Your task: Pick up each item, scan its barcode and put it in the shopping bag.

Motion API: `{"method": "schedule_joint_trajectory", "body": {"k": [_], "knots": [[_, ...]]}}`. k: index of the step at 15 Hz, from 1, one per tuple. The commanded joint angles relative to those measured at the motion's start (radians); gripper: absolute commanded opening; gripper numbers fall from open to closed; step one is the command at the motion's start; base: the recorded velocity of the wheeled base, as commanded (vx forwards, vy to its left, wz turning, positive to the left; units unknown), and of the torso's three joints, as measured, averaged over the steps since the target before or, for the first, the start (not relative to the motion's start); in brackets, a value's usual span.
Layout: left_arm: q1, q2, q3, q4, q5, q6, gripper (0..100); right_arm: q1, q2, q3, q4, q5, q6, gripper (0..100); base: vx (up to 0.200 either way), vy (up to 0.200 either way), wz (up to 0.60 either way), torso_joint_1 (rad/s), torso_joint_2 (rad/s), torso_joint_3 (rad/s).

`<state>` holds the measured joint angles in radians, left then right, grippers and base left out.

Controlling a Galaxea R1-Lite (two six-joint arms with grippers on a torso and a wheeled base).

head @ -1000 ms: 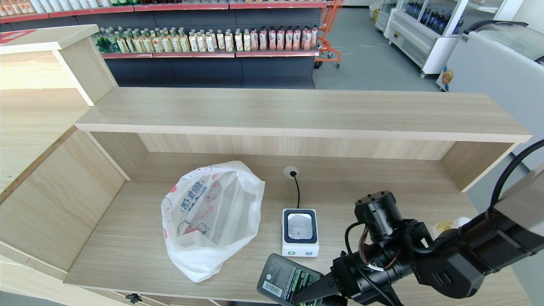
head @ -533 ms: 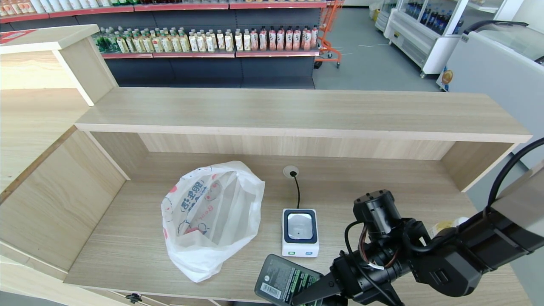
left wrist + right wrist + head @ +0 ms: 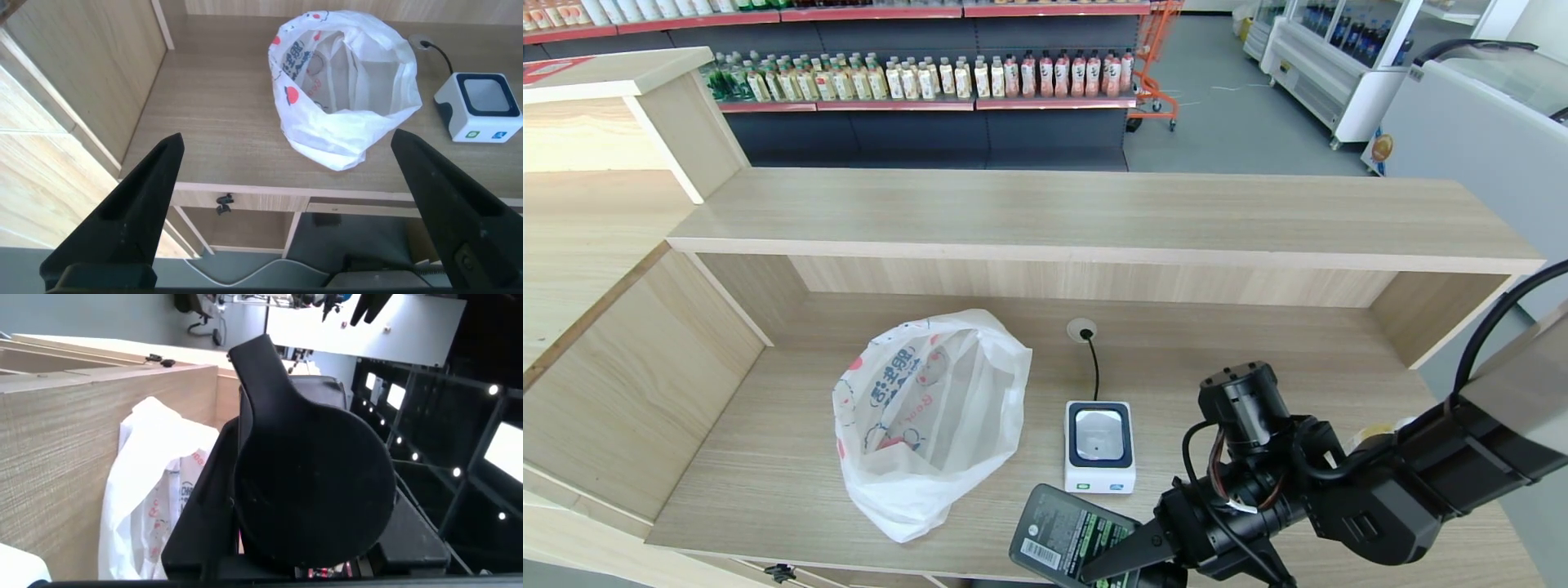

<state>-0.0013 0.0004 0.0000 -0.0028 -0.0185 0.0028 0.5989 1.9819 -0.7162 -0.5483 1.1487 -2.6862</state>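
My right gripper (image 3: 1117, 566) hangs over the counter's front edge, shut on a dark green flat package (image 3: 1062, 536) whose white barcode label faces up. The package sits just in front of the white barcode scanner (image 3: 1099, 446), slightly to its left. In the right wrist view the dark package (image 3: 310, 486) is clamped between the black fingers (image 3: 261, 376). The white printed shopping bag (image 3: 929, 416) stands open on the counter left of the scanner. My left gripper (image 3: 286, 140) hovers open in front of the counter edge, facing the shopping bag (image 3: 343, 77) and the scanner (image 3: 480, 104).
A black cable (image 3: 1093, 363) runs from the scanner to a grommet at the back. A pale yellowish item (image 3: 1379, 433) lies behind my right arm, mostly hidden. Wooden side walls (image 3: 637, 384) and a raised shelf (image 3: 1094, 216) enclose the counter.
My right arm has drifted slightly left and up with the package still held. Bag and scanner have not moved.
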Motion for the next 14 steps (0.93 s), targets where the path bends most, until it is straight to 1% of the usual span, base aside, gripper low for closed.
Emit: {"method": "schedule_joint_trajectory", "body": {"k": [1,4,6,7,8,10,11,12,13,14], "knots": [[0.001,0.000,0.000,0.000,0.000,0.000,100,0.002,0.003,-0.005,0.001,0.000,0.000,0,0.000,0.000,0.00,0.000,0.00,0.000],[0.000,0.000,0.000,0.000,0.000,0.000,100,0.005,-0.003,-0.003,0.002,-0.003,0.000,0,0.000,0.000,0.00,0.000,0.00,0.000],[0.001,0.000,0.000,0.000,0.000,0.000,100,0.042,-0.021,-0.006,0.005,-0.006,0.026,0,0.000,0.000,0.00,0.000,0.00,0.000],[0.000,0.000,0.000,0.000,0.000,0.000,100,0.064,-0.046,-0.016,-0.001,-0.006,0.097,0,0.000,0.000,0.00,0.000,0.00,0.000],[0.001,0.000,0.000,0.000,0.000,0.000,100,0.087,-0.086,-0.026,-0.016,-0.006,0.213,0,0.000,0.000,0.00,0.000,0.00,0.000],[0.000,0.000,0.000,0.000,-0.001,0.000,100,0.076,-0.216,-0.017,-0.053,-0.009,0.404,0,0.000,0.000,0.00,0.000,0.00,0.000],[0.001,0.000,0.000,0.000,0.000,0.000,100,0.035,-0.298,-0.008,-0.055,-0.035,0.494,0,0.000,0.000,0.00,0.000,0.00,0.000],[0.000,0.000,0.000,0.000,0.000,0.000,100,0.002,-0.347,0.000,-0.051,-0.073,0.548,0,0.000,0.000,0.00,0.000,0.00,0.000],[0.000,0.000,0.000,0.000,0.000,0.000,100,-0.077,-0.449,0.052,-0.038,-0.193,0.718,0,0.000,0.000,0.00,0.000,0.00,0.000],[0.000,0.000,0.000,0.000,0.000,0.000,100,-0.123,-0.503,0.086,-0.032,-0.262,0.899,0,0.000,0.000,0.00,0.000,0.00,0.000]]}}
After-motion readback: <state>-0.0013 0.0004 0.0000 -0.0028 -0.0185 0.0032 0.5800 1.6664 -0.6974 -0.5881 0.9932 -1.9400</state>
